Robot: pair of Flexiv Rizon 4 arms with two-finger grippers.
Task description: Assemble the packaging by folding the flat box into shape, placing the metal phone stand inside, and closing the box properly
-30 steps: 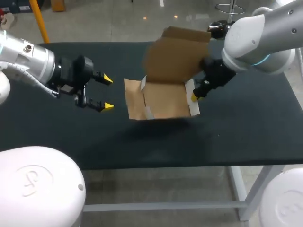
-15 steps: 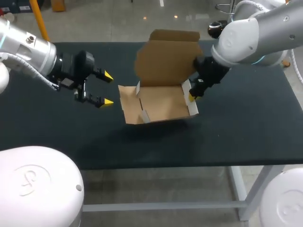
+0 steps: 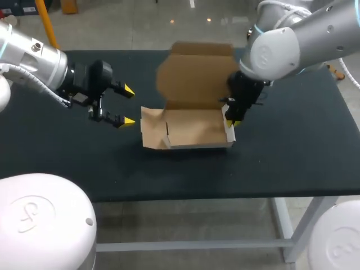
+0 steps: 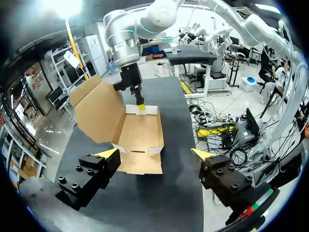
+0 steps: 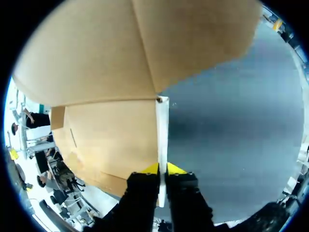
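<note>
The right wrist view shows the right gripper [image 5: 162, 169] pinching the side wall of the box [image 5: 111, 130]; the head view shows the left gripper [image 3: 129, 105] wide open, empty

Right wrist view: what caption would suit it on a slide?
Right gripper shut on the white side wall of an open cardboard box, lid flap raised, over the dark table.

Robot lab: right arm [image 3: 281, 48], black table [image 3: 292, 152]

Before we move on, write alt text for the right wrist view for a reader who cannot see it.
The right claw is shut on the side wall of an open box, its lid raised, on a dark table.
</note>
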